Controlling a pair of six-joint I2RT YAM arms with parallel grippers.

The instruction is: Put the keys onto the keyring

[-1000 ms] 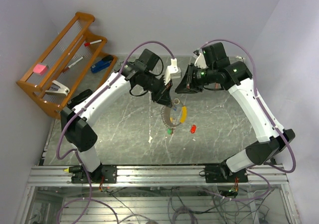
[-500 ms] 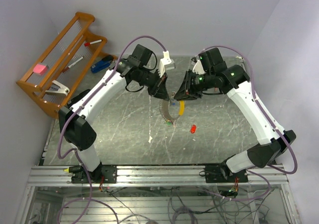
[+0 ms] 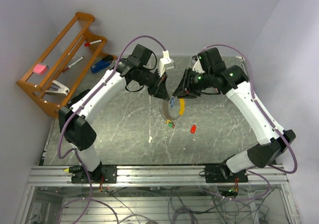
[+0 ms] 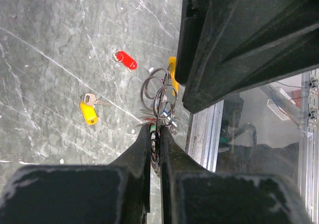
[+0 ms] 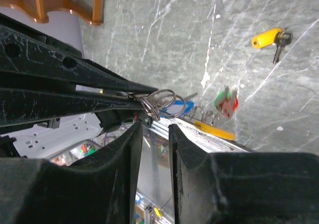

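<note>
My left gripper (image 3: 165,88) is shut on the keyring (image 3: 168,112), a coil of silvery wire loops that hangs above the table; the wire sits between its jaws in the left wrist view (image 4: 155,130). The keyring's yellow banana piece (image 3: 182,107) hangs to the right. A blue key (image 3: 172,103) and a green and a red key (image 3: 171,125) dangle from the keyring. My right gripper (image 3: 175,91) is open, its tips just beside the rings (image 5: 160,102). A red key (image 3: 193,129) and a yellow key (image 4: 88,113) lie loose on the table.
A wooden rack (image 3: 60,59) stands at the back left with a blue stapler (image 3: 102,63), pens and a pink block. A white plastic piece (image 3: 167,62) is fixed to the left gripper. The aluminium rail (image 3: 159,174) runs along the near edge.
Both grippers have barely moved. The keyring still hangs from the left gripper, with the green key at its lower end.
</note>
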